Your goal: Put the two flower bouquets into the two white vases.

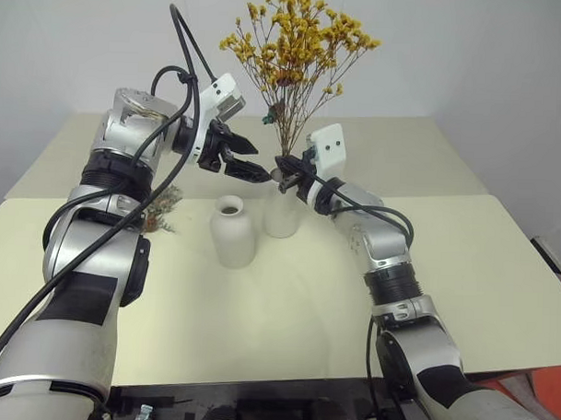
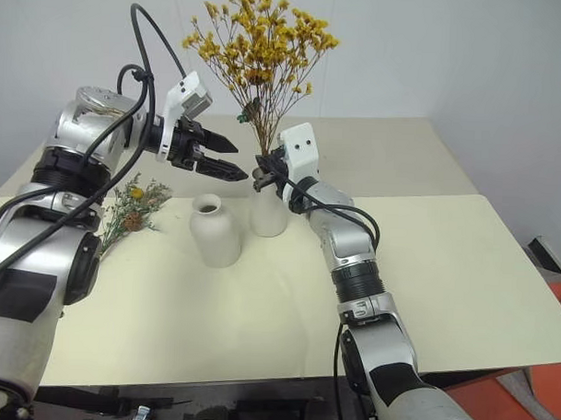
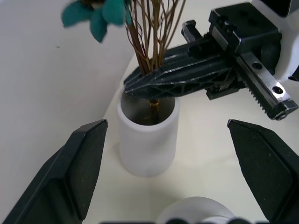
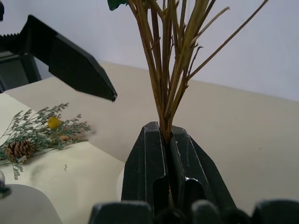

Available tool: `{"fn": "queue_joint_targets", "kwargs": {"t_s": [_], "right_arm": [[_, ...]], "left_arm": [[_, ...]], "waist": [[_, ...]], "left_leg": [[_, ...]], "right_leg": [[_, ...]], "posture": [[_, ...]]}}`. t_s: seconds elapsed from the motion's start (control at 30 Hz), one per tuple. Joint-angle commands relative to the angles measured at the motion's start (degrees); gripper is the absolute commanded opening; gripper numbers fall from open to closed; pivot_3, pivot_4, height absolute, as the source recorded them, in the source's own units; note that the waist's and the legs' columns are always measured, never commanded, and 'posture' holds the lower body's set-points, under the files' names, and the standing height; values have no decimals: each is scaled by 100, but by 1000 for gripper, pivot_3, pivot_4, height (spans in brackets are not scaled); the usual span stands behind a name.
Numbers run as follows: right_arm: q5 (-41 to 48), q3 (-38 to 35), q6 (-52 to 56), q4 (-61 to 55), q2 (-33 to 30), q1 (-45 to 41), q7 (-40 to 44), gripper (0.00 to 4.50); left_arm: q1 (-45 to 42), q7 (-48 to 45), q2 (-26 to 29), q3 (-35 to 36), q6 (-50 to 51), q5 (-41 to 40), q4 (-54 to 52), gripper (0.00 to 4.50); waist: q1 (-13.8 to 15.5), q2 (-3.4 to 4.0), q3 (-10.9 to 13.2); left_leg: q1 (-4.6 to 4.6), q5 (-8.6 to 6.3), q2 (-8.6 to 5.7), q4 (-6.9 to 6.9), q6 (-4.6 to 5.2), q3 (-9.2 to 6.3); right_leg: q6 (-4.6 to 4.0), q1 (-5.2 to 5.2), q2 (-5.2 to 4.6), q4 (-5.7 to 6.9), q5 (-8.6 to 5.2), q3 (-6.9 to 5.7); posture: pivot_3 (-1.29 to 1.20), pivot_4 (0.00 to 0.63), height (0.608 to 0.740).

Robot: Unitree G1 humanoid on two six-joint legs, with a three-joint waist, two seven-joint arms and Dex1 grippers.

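Stems of the larger yellow-orange bouquet (image 1: pixel 295 45) stood inside the tall cylindrical vase (image 1: pixel 282 210) near the middle of the desk (image 1: pixel 444 271), pinched just above the rim by the right hand (image 1: pixel 289 173). That hand was clenched around the thin brown stems, its two black fingers pressed together on either side of them, apparently to keep the top-heavy bunch upright and centred while its ends settled into the mouth.

From the head camera, the left hand (image 1: pixel 243 161) hovered at about ten o'clock from the vase, just beside the stems but apart from them. Its fingers were spread wide and grasped nothing; judging by its position, it waited to steady the bunch or vase if either tipped.

At roughly eight o'clock from the tall vase, just beside it, stood the shorter bottle-shaped vase (image 1: pixel 232 231), its narrow neck unfilled. The smaller greenish bouquet (image 2: pixel 131 209) lay flat on the desk at about nine o'clock from that vase, near the left arm and well within its reach.

By this reading the task was about half done. Letting go too soon could let the bushy head lean and pull the tall vase over.
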Motion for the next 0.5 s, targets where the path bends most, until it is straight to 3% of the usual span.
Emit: {"fn": "queue_joint_targets", "kwargs": {"t_s": [0.03,0.33,0.5], "right_arm": [[45,-33,-4,-157,55,-54,11,1218],[48,-50,11,-258,91,-61,3,4300],[55,-52,210,-612,26,28,-58,4468]], "left_arm": [[-15,-70,145,17,33,15,-307,4500],[114,-110,261,36,156,30,-539,4500],[136,-107,252,45,178,24,-589,4500]], "waist": [[-1,0,0],[-5,0,0],[2,0,0]], "left_leg": [[0,0,0,0,0,0],[0,1,0,1,-1,0],[-1,1,0,1,-2,0]], "right_leg": [[0,0,0,1,0,0],[0,0,0,2,0,2],[0,-1,0,2,0,2]], "posture": [[0,150,740],[0,150,740],[0,150,740]]}}
